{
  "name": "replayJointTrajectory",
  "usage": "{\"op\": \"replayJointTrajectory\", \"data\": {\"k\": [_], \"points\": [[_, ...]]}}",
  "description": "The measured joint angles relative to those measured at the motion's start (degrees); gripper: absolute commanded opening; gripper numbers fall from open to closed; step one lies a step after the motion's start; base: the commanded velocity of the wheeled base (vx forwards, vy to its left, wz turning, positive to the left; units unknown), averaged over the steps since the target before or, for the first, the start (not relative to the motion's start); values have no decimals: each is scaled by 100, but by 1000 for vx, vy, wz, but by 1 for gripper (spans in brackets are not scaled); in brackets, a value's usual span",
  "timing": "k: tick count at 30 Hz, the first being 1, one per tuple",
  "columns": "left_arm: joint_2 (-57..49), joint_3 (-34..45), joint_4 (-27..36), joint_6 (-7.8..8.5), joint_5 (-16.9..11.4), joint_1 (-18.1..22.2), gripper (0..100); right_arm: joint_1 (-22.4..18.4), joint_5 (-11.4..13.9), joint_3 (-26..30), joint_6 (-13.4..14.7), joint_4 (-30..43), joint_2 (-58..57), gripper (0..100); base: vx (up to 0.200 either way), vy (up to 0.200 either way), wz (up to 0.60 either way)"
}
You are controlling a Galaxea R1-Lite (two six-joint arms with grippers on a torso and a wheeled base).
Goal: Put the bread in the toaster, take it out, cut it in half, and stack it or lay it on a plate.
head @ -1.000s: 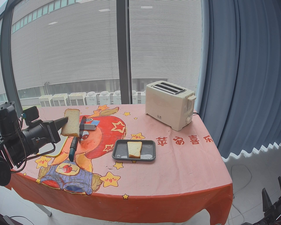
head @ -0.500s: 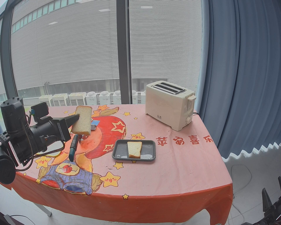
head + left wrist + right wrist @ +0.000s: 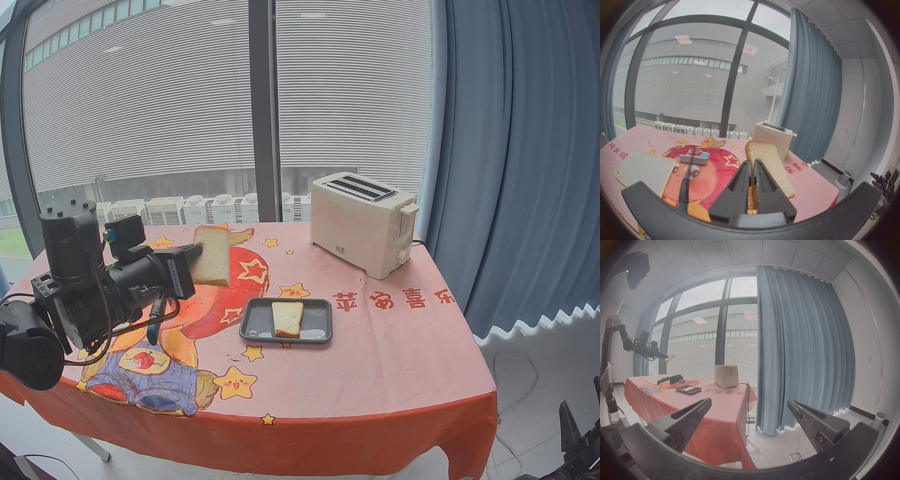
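Above the desk's (image 3: 400,350) left side, the left hand (image 3: 752,165) is pinching a bread slice (image 3: 213,262) by its left edge. Its narrow jaws are closing on the crumb so the slice is standing upright, clear of the cloth (image 3: 350,437). Near the desk's middle a dark plate (image 3: 319,320) is carrying another piece (image 3: 287,317), lying flat and leaving bare room beside it. That makes the plate, rather than the toaster (image 3: 362,222), look like the slice's goal. The toaster is standing well apart at the far right corner, with no bread rising from its slots. A knife (image 3: 684,190) is lying just beside a board (image 3: 643,170) on the left, likely where cutting belongs. Well off the desk to the right, the right hand (image 3: 748,402) is hanging wide open, holding nothing, probably waiting its turn. As for writing, red characters (image 3: 390,299) are running across the cloth before the toaster, and a small mark (image 3: 340,248) is sitting low on the toaster's front; both are being left unread.
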Motion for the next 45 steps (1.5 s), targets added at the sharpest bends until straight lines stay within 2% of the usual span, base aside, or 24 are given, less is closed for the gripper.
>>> {"op": "replayJointTrajectory", "data": {"k": [12,23,27,30,31,32,34,45], "points": [[617,-627,144,-69,-2,-160,0,-5,-1,0,2,-2,0,100,0,0,0],[796,-1196,1469,-74,-24,-171,0,-2,-1,2,2,0,0,100,0,0,0],[807,-1464,2334,-85,-33,-171,0,-2,-1,2,2,0,0,100,0,0,0],[809,-1676,2765,-193,-39,-179,0,-5,-1,2,2,0,0,100,0,0,0],[809,-1757,2838,-277,-49,-188,0,-5,-1,2,2,0,0,100,0,0,0],[813,-1836,2876,-384,-82,-199,0,-2,-1,2,2,0,0,100,0,0,0],[818,-1925,2910,-457,-135,-215,0,-2,-1,2,2,0,0,100,0,0,0],[1008,-2214,2920,-461,-161,-234,0,-5,-1,2,0,0,0,100,0,0,0]]}}
